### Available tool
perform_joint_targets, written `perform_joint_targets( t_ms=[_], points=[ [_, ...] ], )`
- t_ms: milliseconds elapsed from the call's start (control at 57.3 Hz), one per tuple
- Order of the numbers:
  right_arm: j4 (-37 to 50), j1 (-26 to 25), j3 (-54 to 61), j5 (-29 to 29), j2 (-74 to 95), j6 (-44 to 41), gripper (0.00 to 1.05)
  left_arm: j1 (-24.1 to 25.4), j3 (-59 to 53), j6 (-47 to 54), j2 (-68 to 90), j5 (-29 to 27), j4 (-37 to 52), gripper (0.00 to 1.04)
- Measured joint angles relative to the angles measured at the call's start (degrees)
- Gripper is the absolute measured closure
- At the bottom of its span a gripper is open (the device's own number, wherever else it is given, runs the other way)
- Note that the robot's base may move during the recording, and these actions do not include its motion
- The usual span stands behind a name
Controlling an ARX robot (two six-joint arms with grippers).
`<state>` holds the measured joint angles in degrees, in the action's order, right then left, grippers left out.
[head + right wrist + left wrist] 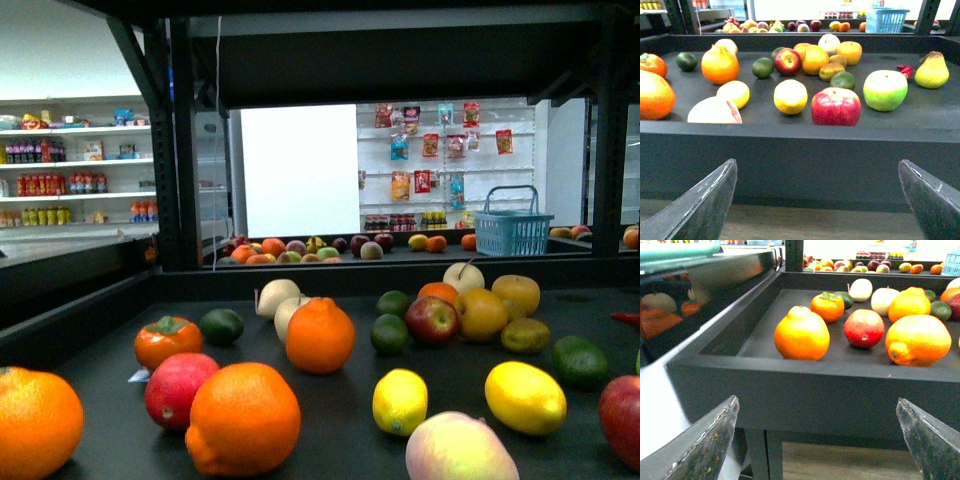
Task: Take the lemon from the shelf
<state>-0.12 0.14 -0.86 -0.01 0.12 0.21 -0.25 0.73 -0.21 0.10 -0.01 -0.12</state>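
Note:
Two bright yellow lemons lie near the front of the shelf's dark deck (100,385): one lemon (400,401) and a second lemon (525,397) to its right. The right wrist view shows them too, the first lemon (733,93) and the second lemon (790,96), on the shelf (815,155). My right gripper (816,161) is open and empty, in front of and below the shelf's front wall. My left gripper (817,400) is open and empty, in front of the shelf (840,395) near its left corner. Neither gripper shows in the front view.
Oranges (243,418), a red apple (835,106), a green apple (885,89), a pear (932,71), limes and other fruit crowd the deck. A pale fruit (714,111) lies at the front edge beside the lemons. A blue basket (513,225) stands behind.

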Motion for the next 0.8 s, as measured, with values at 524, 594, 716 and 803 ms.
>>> perform_joint_targets(
  t_ms=[524, 594, 716, 803],
  points=[
    [0.0, 0.0, 0.0, 0.0, 0.0, 0.0, 0.07, 0.0, 0.0, 0.0, 0.0, 0.0, 0.0, 0.08],
    [0.0, 0.0, 0.0, 0.0, 0.0, -0.1, 0.07, 0.0, 0.0, 0.0, 0.0, 0.0, 0.0, 0.08],
    [0.0, 0.0, 0.0, 0.0, 0.0, -0.1, 0.07, 0.0, 0.0, 0.0, 0.0, 0.0, 0.0, 0.08],
    [0.0, 0.0, 0.0, 0.0, 0.0, -0.1, 0.07, 0.0, 0.0, 0.0, 0.0, 0.0, 0.0, 0.08]
  ],
)
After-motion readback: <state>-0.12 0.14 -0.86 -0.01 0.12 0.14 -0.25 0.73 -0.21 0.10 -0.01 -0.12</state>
